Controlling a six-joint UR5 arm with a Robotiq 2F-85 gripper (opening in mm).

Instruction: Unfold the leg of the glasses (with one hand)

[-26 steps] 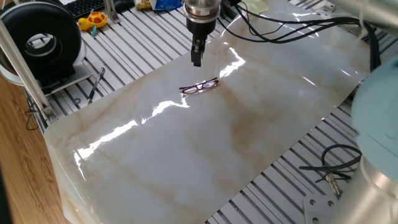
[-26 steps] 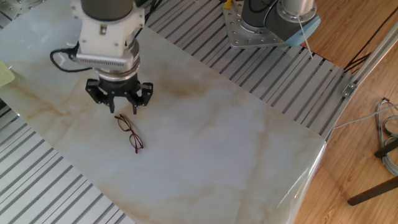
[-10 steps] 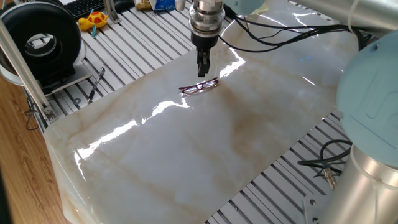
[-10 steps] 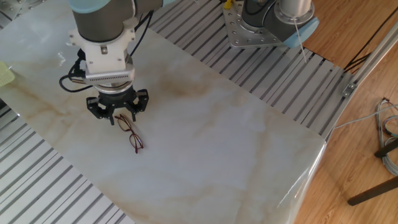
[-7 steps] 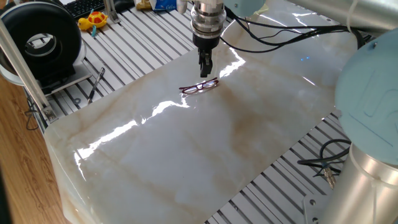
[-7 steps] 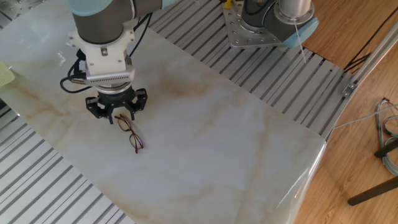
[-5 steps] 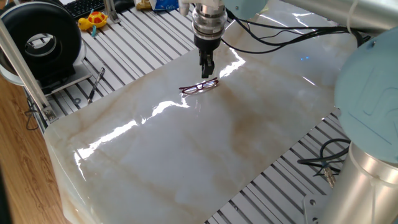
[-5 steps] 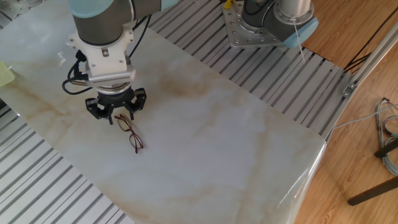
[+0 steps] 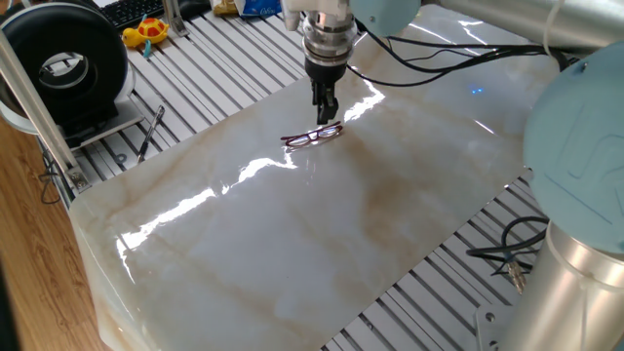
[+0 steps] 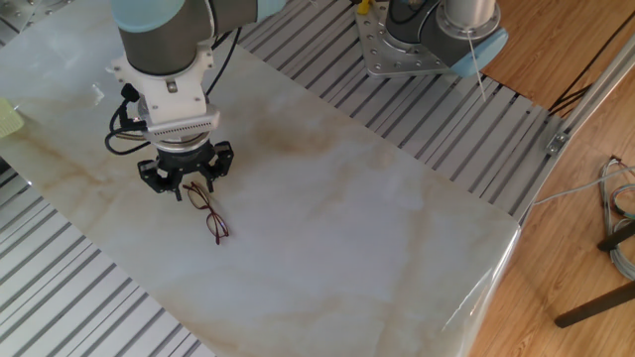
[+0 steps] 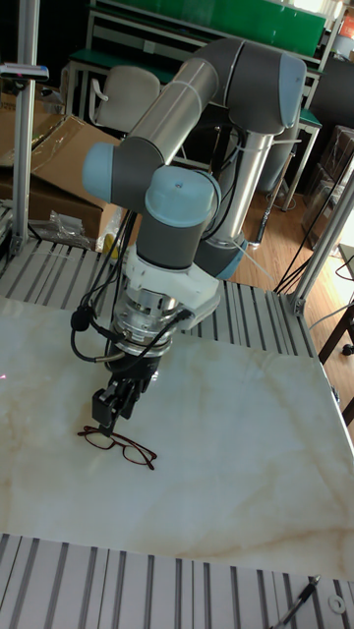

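Observation:
The glasses (image 9: 313, 136) lie folded on the marble sheet (image 9: 292, 234), thin dark-red wire frame with clear lenses. They also show in the other fixed view (image 10: 209, 211) and the tall view (image 11: 118, 443). My gripper (image 9: 326, 115) points straight down, just above the frame's far end. From the other side the gripper (image 10: 191, 186) hangs over that same end, its fingers slightly apart and holding nothing. In the tall view the gripper (image 11: 108, 414) hovers close over the left end of the glasses, and I cannot tell whether it touches them.
A black round fan housing (image 9: 63, 60) stands at the left edge, with a yellow toy (image 9: 146, 31) behind it. A black pen-like tool (image 9: 151, 132) lies on the slatted table. Loose cables (image 9: 517, 258) lie at the right. The arm's base (image 10: 437, 35) is at the near right.
The gripper has come down and shifted slightly toward the end of the glasses. The glasses have not moved.

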